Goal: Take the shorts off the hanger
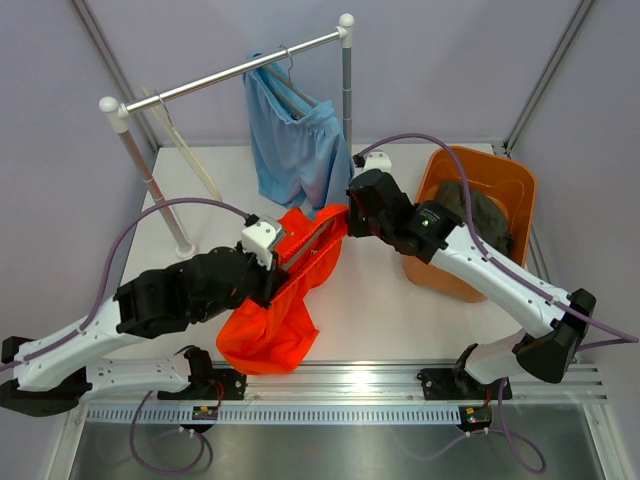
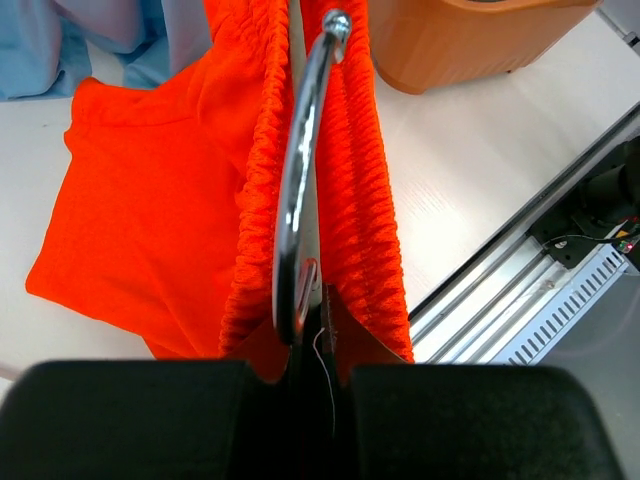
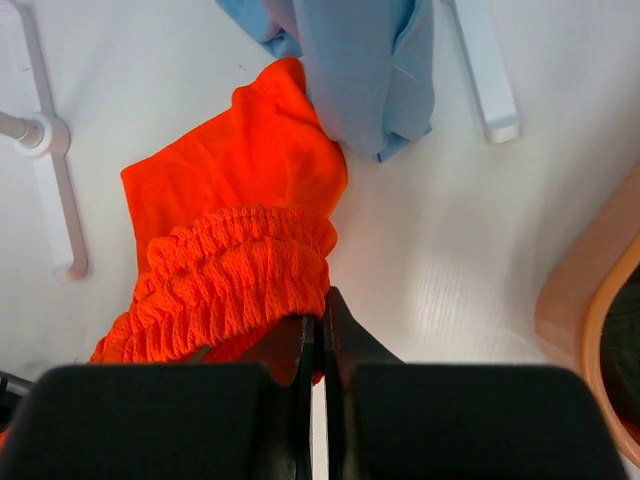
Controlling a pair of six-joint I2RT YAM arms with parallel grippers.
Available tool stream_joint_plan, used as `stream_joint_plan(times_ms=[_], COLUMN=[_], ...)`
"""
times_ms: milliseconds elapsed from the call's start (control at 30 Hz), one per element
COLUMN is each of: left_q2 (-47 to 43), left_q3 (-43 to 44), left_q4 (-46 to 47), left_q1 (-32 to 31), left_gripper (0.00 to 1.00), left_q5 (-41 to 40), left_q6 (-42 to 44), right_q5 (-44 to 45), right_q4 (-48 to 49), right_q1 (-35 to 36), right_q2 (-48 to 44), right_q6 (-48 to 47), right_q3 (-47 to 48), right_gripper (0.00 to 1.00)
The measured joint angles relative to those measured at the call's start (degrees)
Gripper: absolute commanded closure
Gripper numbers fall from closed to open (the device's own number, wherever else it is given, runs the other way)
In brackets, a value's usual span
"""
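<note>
The bright orange shorts are stretched between my two grippers above the table, their legs hanging down over it. My left gripper is shut on the hanger's metal hook, with the gathered orange waistband on either side of it in the left wrist view. My right gripper is shut on the waistband's far end. The light blue shorts hang on a hanger from the rack bar. The dark olive-green shorts lie in the orange bin.
An empty cream hanger hangs at the rack's left end. The rack's posts and white feet stand at the back left. The bin stands to the right of my right gripper. A metal rail runs along the near edge.
</note>
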Motion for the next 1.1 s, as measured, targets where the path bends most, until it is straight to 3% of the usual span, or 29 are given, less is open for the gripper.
stream_joint_plan(times_ms=[600,767,1100], left_q2=[-2.4,-5.35,0.9], left_q3=[-1.66,-2.73,-2.01], left_q4=[7.08,11.91,30.58], left_q1=[0.02,-0.2,-0.48], left_gripper=[1.0,1.0,1.0], left_q5=[5.4,1.14,-11.63], left_q6=[4.74,4.72,8.2], right_q5=[2.64,2.1,7.02], right_q4=[-0.92,-0.98,-4.57], right_q1=[-0.02,0.7,14.08], right_q2=[-1.4,-2.34,-2.62], right_q6=[-0.5,0.0,1.46], right_q3=[-2.58,-2.58,0.9], right_gripper=[1.0,1.0,1.0])
